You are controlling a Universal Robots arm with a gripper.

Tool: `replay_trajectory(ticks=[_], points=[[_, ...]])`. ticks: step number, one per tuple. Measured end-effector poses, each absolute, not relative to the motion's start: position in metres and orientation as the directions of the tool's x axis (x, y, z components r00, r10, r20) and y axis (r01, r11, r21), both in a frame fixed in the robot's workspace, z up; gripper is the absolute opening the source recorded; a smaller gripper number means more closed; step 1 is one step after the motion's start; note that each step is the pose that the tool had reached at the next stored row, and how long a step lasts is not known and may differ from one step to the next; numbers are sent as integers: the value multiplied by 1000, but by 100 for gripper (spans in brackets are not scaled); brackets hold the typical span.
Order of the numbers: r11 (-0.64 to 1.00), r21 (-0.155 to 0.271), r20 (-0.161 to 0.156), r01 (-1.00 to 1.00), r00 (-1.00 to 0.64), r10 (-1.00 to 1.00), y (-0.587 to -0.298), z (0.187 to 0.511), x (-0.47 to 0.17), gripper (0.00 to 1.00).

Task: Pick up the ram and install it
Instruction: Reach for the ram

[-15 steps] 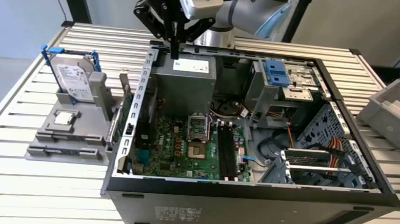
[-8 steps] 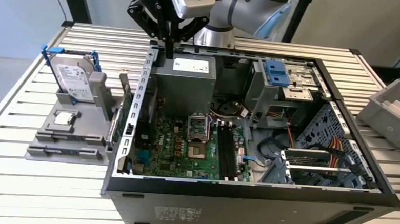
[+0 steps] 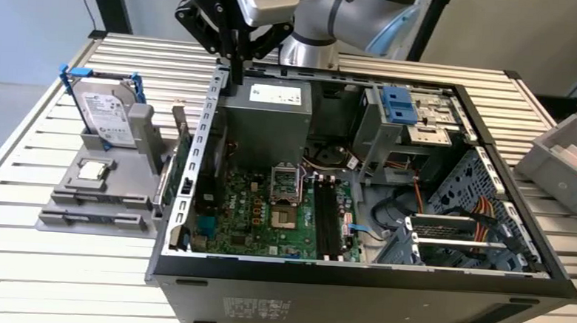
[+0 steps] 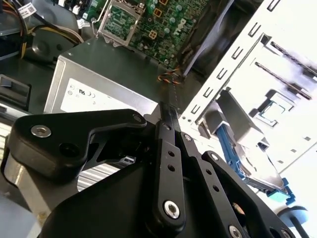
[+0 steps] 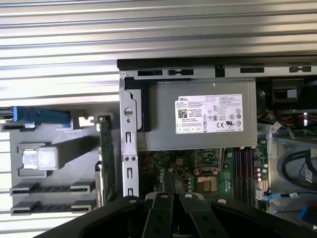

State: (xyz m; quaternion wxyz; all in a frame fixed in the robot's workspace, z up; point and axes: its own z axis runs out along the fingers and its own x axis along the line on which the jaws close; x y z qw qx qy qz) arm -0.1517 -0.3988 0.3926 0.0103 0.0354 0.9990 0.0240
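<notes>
Dark and edge-on, the ram (image 3: pixel 236 83) sits in the tray holders at the lower left of the exterior view, beside the computer case (image 3: pixel 362 276), its long axis running across; the black memory slots (image 3: pixel 327 221) lie to the right, running up the frame. In the second wrist view the jaws stand narrow, closed and empty. In the first wrist view the ram (image 5: pixel 169 182) sits in the tray holders at lower left, well apart from the memory slots (image 5: pixel 242 163).

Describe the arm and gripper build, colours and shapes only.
Arm: silver-grey round segments with a light blue joint cap. Gripper: matte black, bar-linkage fingers with rows of small holes and silver pivot pins, mounted under a pale grey wrist block.
</notes>
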Motion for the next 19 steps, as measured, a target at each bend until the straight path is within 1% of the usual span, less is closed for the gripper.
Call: replay_trajectory(ticks=[19], points=[[996, 49, -19, 70, -997, 71, -399, 393, -173, 0]])
